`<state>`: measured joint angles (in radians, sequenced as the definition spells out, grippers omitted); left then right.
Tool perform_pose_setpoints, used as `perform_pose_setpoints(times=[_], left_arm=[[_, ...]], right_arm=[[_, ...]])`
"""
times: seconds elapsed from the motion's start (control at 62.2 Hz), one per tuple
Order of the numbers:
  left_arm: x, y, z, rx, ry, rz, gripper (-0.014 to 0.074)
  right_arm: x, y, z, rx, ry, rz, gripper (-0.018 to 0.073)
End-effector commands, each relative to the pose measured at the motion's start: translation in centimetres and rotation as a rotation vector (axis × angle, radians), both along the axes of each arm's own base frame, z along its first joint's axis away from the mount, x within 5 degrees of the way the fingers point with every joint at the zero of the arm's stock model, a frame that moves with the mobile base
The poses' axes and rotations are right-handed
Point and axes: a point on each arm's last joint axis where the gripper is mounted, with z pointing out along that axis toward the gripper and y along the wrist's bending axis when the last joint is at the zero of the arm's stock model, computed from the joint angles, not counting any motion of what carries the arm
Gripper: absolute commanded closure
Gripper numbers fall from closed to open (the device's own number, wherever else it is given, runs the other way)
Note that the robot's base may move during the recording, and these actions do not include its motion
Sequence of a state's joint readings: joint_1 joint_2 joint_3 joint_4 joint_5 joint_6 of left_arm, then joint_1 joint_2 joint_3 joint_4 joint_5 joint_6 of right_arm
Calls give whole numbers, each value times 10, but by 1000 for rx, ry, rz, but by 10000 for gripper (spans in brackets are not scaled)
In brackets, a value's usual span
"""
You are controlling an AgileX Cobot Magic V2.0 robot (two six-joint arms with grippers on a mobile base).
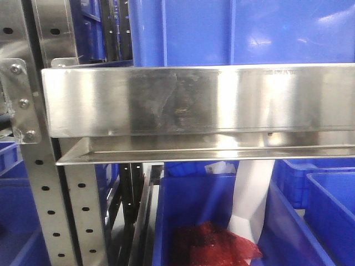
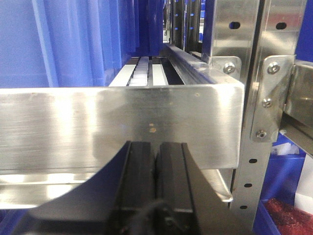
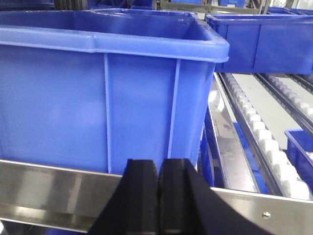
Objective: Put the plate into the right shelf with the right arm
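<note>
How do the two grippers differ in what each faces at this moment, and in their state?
The left gripper faces the bare steel shelf rail, blue bins only beyond it. The right gripper sits above a similar rail, directly facing a large blue bin, with a roller track beside it. Both have black fingers pressed together, holding nothing; no plate shows in any view.

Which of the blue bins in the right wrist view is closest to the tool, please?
The large blue bin directly behind the shut right tool, filling the left of the frame; the other blue bin sits farther back at upper right.
</note>
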<state>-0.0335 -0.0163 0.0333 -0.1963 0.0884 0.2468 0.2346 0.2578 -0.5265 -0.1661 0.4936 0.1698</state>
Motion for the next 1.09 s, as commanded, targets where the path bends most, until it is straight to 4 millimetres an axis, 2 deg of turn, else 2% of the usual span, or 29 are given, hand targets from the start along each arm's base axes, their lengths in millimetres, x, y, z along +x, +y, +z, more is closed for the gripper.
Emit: perform_pose_setpoints(times=[0.0,0.161,0.418,0.563,1.078], left_arm=[[-1,1,5,-11,-83,10,643],[-1,1,5,-11,-83,10,643],[-1,1,5,-11,-83,10,643],[-1,1,5,-11,-83,10,643],[-1,1,5,-11,-83,10,643]], right_arm=[[3,0,8,-8,-116,-16,510],[7,-2,-23,-11,-138,-87,510],[6,-7,-88,10,-209,-180,510],[2,-8,-113,17,-306,-189,510],[0,-7,-116,8,-281,-185,510]])
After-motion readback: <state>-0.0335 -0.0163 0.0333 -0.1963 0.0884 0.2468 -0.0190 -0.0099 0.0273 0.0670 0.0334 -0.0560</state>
